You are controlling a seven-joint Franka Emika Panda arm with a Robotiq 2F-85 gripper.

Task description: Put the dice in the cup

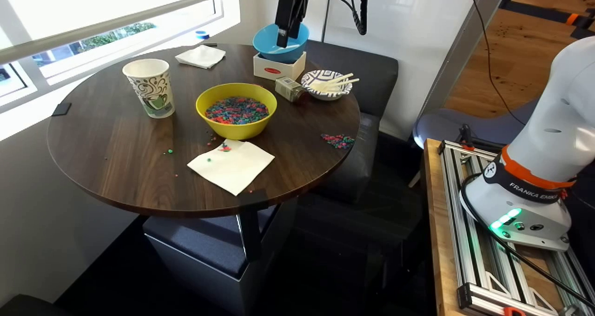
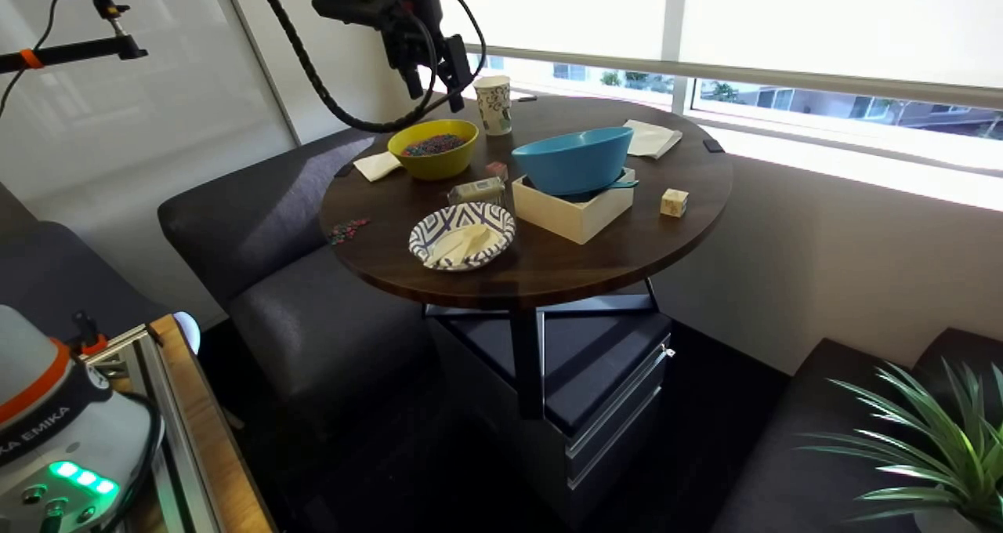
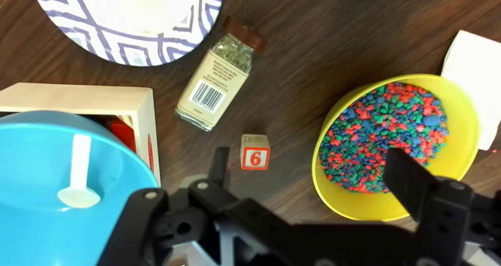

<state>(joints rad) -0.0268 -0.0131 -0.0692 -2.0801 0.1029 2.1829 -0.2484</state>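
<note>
The die (image 3: 255, 152), a small cube with a red-framed 6, lies on the desk (image 3: 289, 101) between the spice jar (image 3: 214, 84) and the yellow bowl (image 3: 460, 141), touching neither. It looks wooden, so I expect it to be light, stiff, hard to damage and dry enough not to slip. Two opposite side faces are the place to take hold; pinched on a corner, it could twist out. The end effector (image 3: 308, 152) hangs above the desk, fingers spread wide, gripping nothing. In the wrist view one finger overlaps the yellow bowl, so a straight descent could strike its rim.

The cup (image 1: 151, 90) stands upright, well apart from the die; being paper, it probably tips if brushed.

The die's underside and far faces are hidden. In an exterior view the box (image 1: 273, 70) shows but the die does not, perhaps screened by the yellow bowl. The cup's floor is out of sight. A second cube (image 2: 674, 203) sits past the blue bowl (image 2: 576, 161) in an exterior view; whether it is meant too, I cannot tell.
</note>
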